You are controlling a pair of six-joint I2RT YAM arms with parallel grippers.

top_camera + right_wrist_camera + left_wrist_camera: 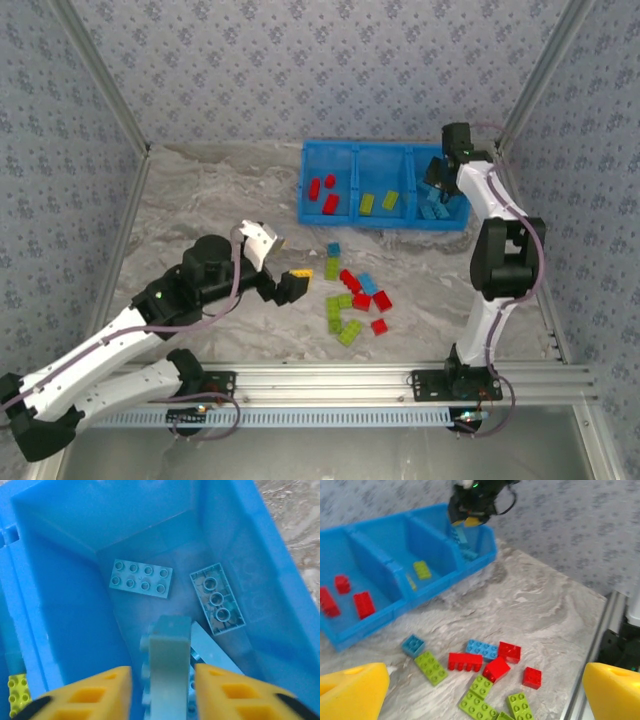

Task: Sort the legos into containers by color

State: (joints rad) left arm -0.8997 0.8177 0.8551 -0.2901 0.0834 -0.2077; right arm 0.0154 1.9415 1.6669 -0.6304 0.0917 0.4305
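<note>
1. Step in hand is the drop-off. The right gripper (162, 672) sits over the right-hand compartment (150, 525) of the bright blue rectangular plastic bin (385, 224).
2. Right jaws are closed part-way onto a light blue studded plastic brick (170, 645). The brick is held on edge between the yellow fingers (90, 695), studs toward the left one, and pokes out past the tips.
3. The held brick hangs above the compartment floor and, as far as I can tell, is not resting on it. Two more light blue bricks lie flat below, one studs-up (141, 578) and one underside-up (217, 599). Another pale piece is partly hidden under the held brick.
4. Next move, my read: the colour matches, so no repositioning is needed. Open the jaws, let the brick fall, then lift straight up clear of the divider walls.
5. The left gripper (295, 283) is wide open and empty, hovering just beside the loose pile of red, lime green and light blue bricks (465, 661) on the grey marbled tabletop (200, 200).
6. Most of the pile bricks touch each other. The small red brick (531, 676) at the edge stands apart and looks like the easiest pick.
7. Sorted so far: red bricks (325, 192) in the left compartment and lime green bricks (378, 201) in the middle. I judge the task under half done.
</note>
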